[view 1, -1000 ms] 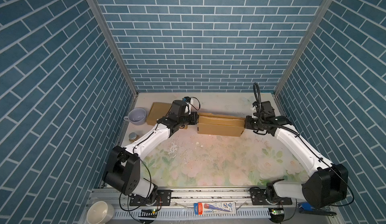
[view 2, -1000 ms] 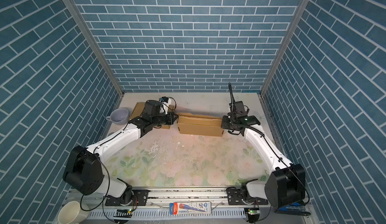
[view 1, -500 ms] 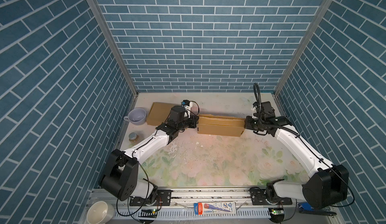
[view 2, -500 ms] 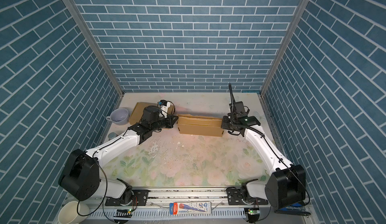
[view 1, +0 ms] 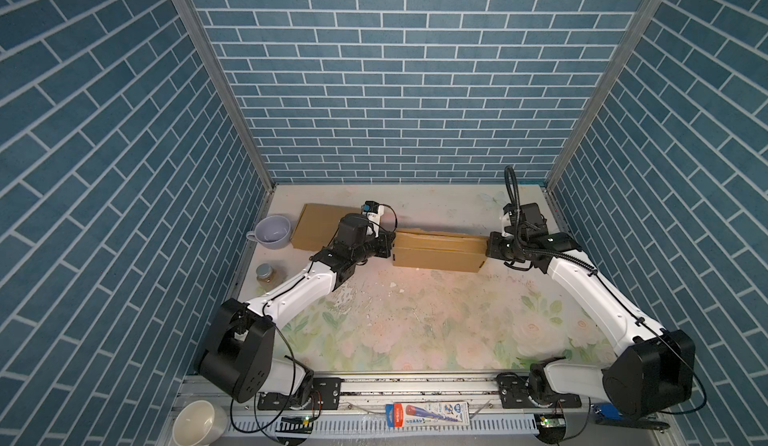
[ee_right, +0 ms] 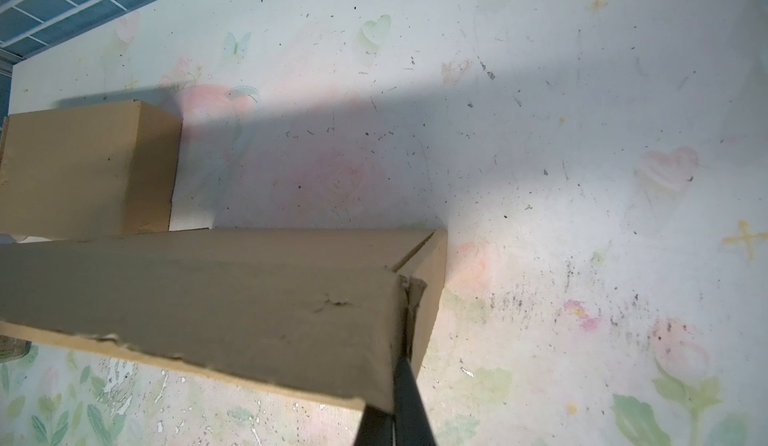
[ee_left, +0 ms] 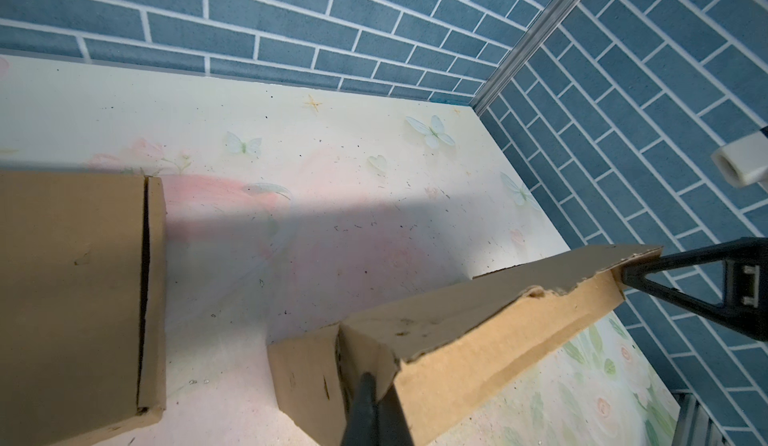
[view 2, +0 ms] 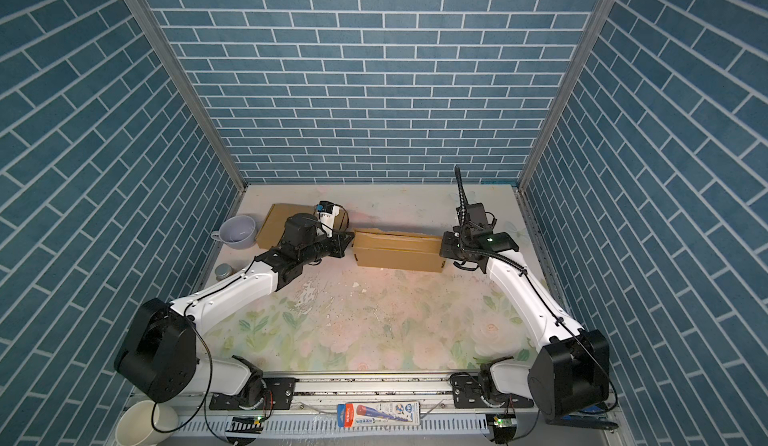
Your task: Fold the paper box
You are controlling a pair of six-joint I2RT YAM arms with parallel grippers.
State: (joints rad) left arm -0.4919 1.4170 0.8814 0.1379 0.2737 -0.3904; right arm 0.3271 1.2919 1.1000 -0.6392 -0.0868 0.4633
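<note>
Paper boxes (view 1: 438, 250): two, one far left, the long one far centre, between two grippers.
Left gripper (view 1: 391, 247), right gripper (view 1: 489, 249): jaws closed, touching opposite ends.

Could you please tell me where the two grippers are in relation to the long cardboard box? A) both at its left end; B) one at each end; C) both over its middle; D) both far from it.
B: in a top view the left gripper sits at the left end of the box and the right gripper at its right end.
</note>
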